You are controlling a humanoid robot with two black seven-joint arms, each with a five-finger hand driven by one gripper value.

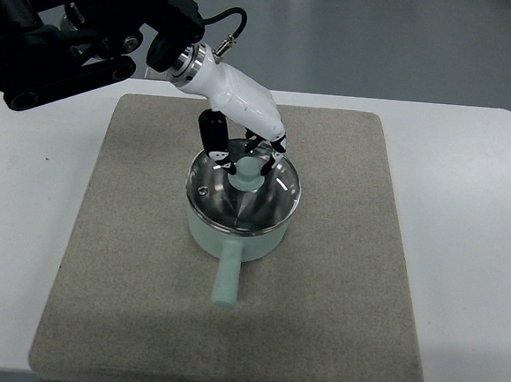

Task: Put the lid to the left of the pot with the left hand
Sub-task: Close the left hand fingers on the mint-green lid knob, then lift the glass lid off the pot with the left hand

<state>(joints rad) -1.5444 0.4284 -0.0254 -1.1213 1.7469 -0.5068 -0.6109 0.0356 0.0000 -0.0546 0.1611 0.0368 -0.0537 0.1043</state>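
Top view: the left hand [241, 146] reaches over the pot [235, 229] on the grey mat [336, 295], fingers [213, 139] curled around the knob [248, 174] of the lid [277, 197], which sits on the pot.

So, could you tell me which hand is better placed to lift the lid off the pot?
The left hand: its fingers are already around the lid knob on the pot. The right hand is not in view.

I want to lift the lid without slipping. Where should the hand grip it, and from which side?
Grip the knob at the centre of the lid, coming from above. It stands up from the smooth glass, and the left hand already has fingers around it.
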